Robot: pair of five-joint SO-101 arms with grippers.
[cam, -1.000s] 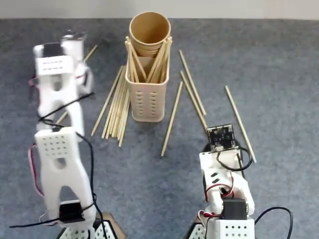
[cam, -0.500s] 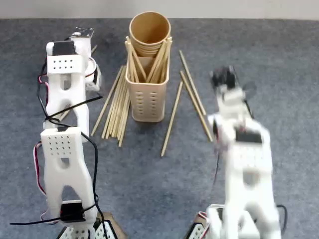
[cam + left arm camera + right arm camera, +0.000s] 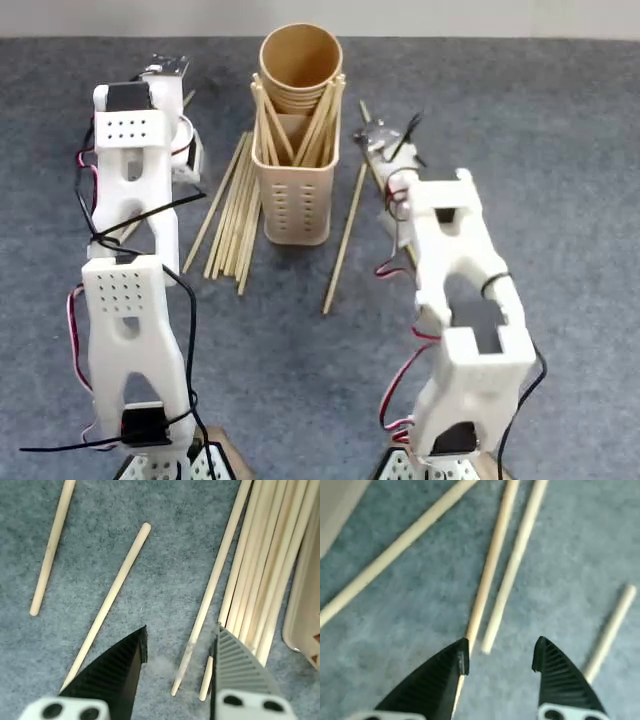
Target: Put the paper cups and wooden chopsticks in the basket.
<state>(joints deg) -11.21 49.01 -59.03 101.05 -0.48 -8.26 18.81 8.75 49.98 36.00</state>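
1. The right tool [image 3: 500, 647] is spread wide just above the tabletop [image 3: 395, 630]. The near ends of a pair of chopsticks [image 3: 485, 580] lie between its jaws.
2. It is best to lower straight down until both jaws touch the mat. It should then close a little way up from the tips, so the round sticks cannot squirt out.
3. If only one stick gets caught, that is fine. One firm grip beats two loose ones.
4. The basket [image 3: 293, 200] stands upright between the arms, with the paper cups [image 3: 300, 65] stacked in its far compartment and several sticks leaning inside. The lift must clear the rim, and the sticks should be tipped towards upright before release.
5. The left tool [image 3: 181, 632] is also wide open and holds nothing, over the ends of the bundle [image 3: 265, 555] lying just beside the basket. Only one arm should go over the basket at a time, or they may collide.
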